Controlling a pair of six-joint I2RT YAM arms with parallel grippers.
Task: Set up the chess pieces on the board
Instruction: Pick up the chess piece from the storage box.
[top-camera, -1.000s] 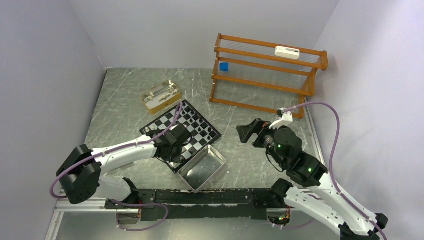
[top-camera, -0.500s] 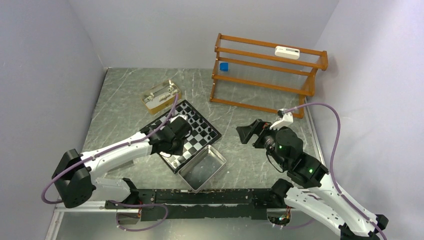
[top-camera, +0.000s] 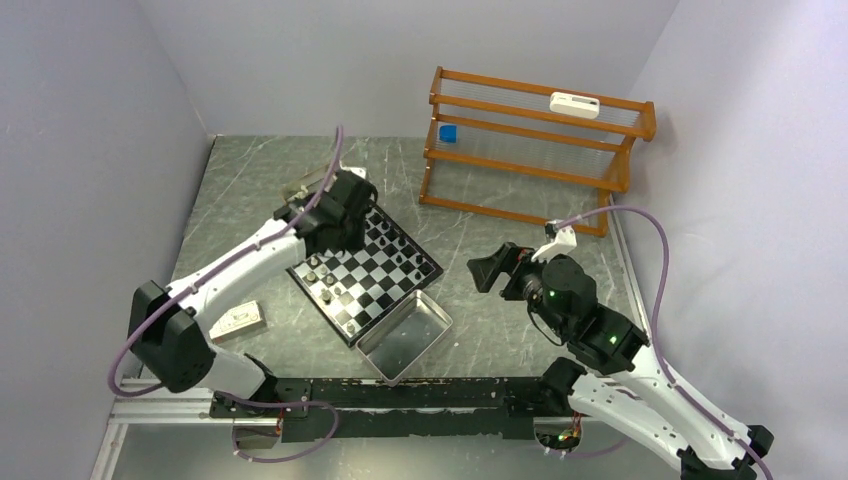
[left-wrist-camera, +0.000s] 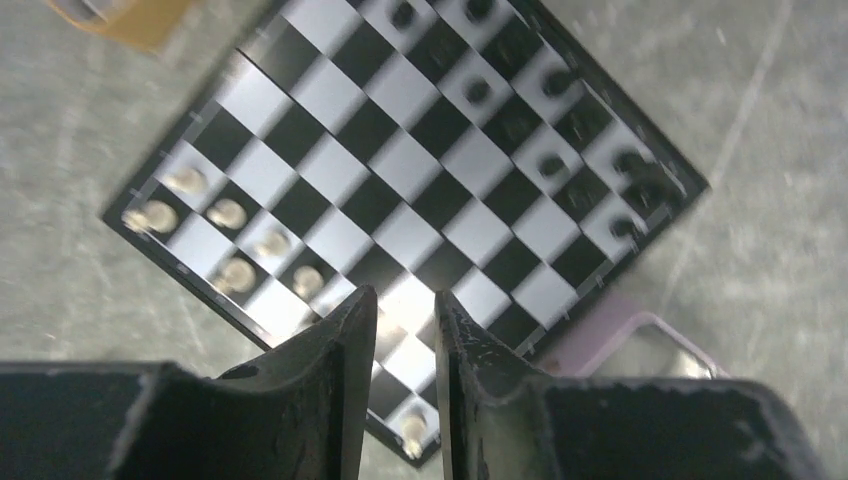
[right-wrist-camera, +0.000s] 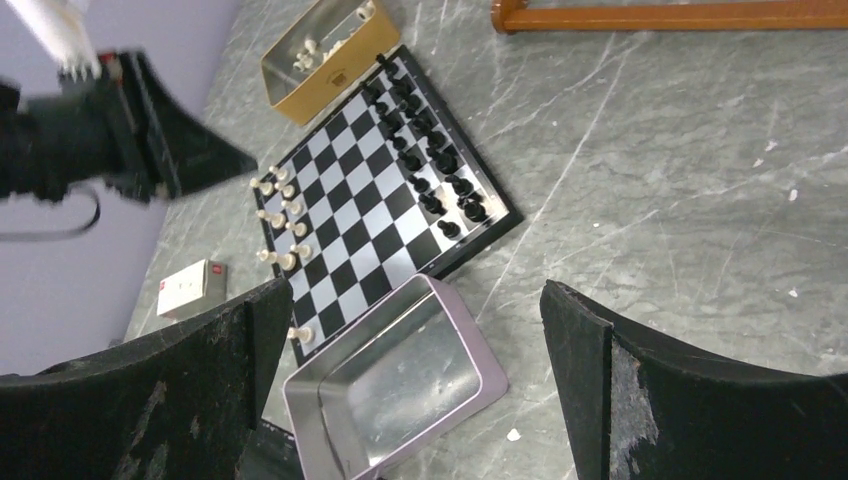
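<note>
Left end effector (left-wrist-camera: 405, 300), jaws narrowly parted and empty, hovers over the board (top-camera: 372, 272) at mid-surface, beside the gold box (right-wrist-camera: 330, 70). The right end effector (right-wrist-camera: 405, 300) waits wide open. Probable step: fetching another of the pale chess pieces (right-wrist-camera: 306, 52), which calls for a fine pinch inside the box.

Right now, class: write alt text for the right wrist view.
A chessboard holds black pieces along one edge and white pieces along the opposite. The open right gripper frames a metal tray beside the board.
</note>
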